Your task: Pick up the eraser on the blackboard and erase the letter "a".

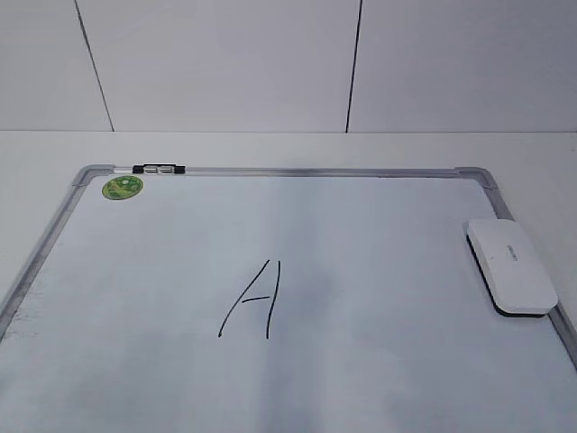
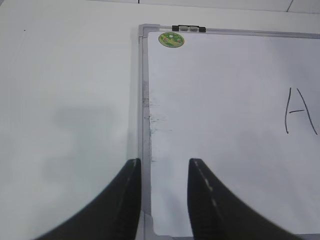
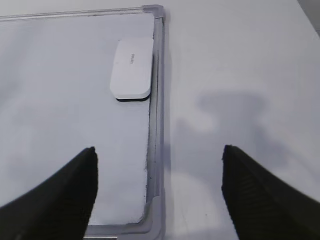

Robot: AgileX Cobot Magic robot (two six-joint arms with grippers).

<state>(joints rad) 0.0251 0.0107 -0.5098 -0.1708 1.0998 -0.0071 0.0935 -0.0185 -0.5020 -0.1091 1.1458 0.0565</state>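
Note:
The blackboard [image 1: 379,225] is a white dry-erase board with a silver-grey frame, lying flat on the white table. The white eraser [image 1: 510,266] lies on the board against its right frame edge; it also shows in the right wrist view [image 3: 132,69]. A tall capital "A" [image 1: 252,302] is drawn mid-board. No lowercase "a" shows in any view. My left gripper [image 2: 164,161] is open and empty over the board's left frame [image 2: 144,100]. My right gripper [image 3: 159,149] is wide open and empty over the board's near right corner [image 3: 155,210], short of the eraser. Neither gripper appears in the exterior view.
A round green sticker [image 1: 122,188] sits at the board's far left corner, with a small black-and-white clip [image 1: 159,169] on the top frame beside it. White table surface [image 3: 240,75] surrounds the board. A white panelled wall [image 1: 270,63] stands behind.

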